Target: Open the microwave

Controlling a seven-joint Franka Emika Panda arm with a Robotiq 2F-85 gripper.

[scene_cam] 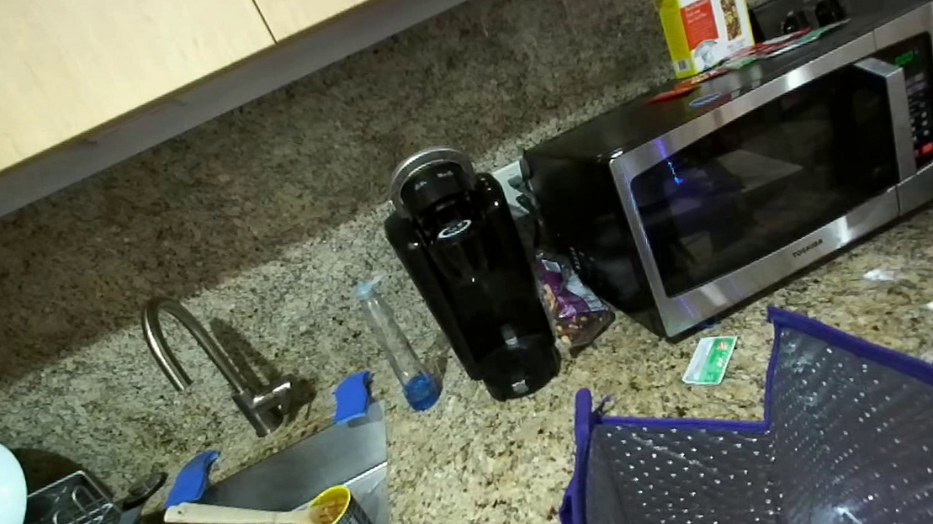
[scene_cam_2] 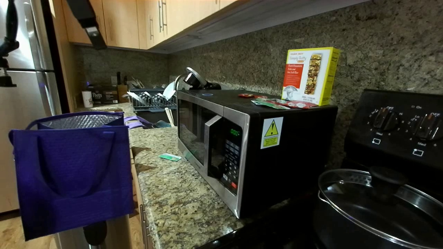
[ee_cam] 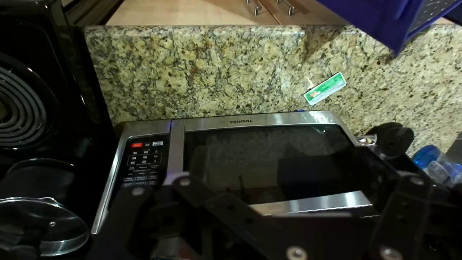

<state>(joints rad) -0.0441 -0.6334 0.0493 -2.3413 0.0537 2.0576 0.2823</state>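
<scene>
Between the coffee maker point(scene_cam: 477, 286) and the stove point(scene_cam_2: 403, 138), the microwave point(scene_cam_2: 266, 166) stands closed on the speckled granite bench point(scene_cam: 468, 473). The gripper point(ee_cam: 292, 180), spread wide and holding nothing, could slide off the flat, smooth steel handle point(scene_cam: 900, 123) if its hold is shallow; a hard tug might topple the upright cardboard snack-bar box point(scene_cam_2: 309, 76) on top. The swinging door point(scene_cam: 763, 177) might strike the foil-lined purple tote point(scene_cam_2: 76, 180).

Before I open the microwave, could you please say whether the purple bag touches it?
Apart: the wrist view shows granite counter between the purple bag and the microwave.
</scene>
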